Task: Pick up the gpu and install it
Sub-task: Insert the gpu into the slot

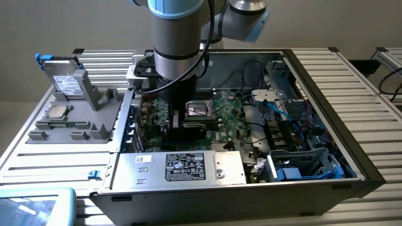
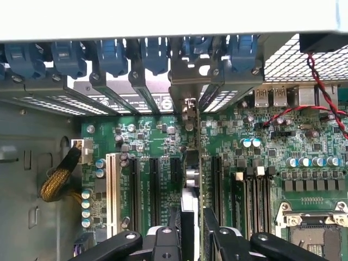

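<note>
Wrist view: gripper [image 2: 191, 235] clamped narrow on the edge-on gpu [image 2: 191, 176], standing among motherboard [image 2: 157, 136] slots.

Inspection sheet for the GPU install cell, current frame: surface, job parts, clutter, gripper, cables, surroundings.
Surface: slatted metal table carrying an open computer case, motherboard exposed.
Job's things: gpu seen edge-on, upright over the expansion slots, bracket end toward the case's rear slot openings; cannot tell if seated.
Clutter: grey fixture on the exterior view's left, holding a processor chip.
Grippers: gripper down inside the case, fingers closed on either side of the gpu.
Cables: blue cables and black cables in the case; red-and-black wire; yellow braided cable; all apart from the gpu.
Surroundings: plain wall; teal-framed screen at the exterior view's bottom left, another slatted metal stand at its right edge.
</note>
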Controlling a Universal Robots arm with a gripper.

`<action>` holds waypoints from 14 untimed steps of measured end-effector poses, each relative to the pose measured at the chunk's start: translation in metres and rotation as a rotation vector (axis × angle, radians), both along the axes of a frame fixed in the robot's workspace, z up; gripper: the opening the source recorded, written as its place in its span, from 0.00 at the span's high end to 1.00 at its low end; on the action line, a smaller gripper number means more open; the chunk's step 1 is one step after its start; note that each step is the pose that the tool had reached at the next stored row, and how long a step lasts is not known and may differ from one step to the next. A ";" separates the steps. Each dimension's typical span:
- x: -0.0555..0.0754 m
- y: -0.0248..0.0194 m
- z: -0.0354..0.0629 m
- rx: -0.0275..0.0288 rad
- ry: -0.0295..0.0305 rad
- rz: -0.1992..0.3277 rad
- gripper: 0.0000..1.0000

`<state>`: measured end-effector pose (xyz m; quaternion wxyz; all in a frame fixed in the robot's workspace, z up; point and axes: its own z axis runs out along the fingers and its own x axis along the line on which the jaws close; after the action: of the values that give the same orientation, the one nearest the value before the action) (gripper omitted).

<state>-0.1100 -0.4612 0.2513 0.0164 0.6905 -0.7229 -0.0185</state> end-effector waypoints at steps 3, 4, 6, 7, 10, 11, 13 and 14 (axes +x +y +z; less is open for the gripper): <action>0.000 -0.0003 0.0019 -0.0017 0.0014 0.000 0.73; 0.000 -0.0003 0.0019 -0.0017 0.0015 0.000 0.73; 0.000 -0.0002 0.0019 -0.0017 0.0014 0.000 0.73; 0.000 0.0003 0.0018 -0.0021 0.0016 0.000 0.73; 0.000 0.0024 0.0004 -0.0034 0.0021 0.000 0.73; 0.000 0.0024 0.0004 -0.0038 0.0021 0.000 0.73; 0.000 0.0024 0.0004 -0.0040 0.0020 0.000 0.73; 0.000 0.0025 0.0003 -0.0050 0.0019 0.000 0.73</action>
<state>-0.1102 -0.4587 0.2516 0.0188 0.6905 -0.7229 -0.0174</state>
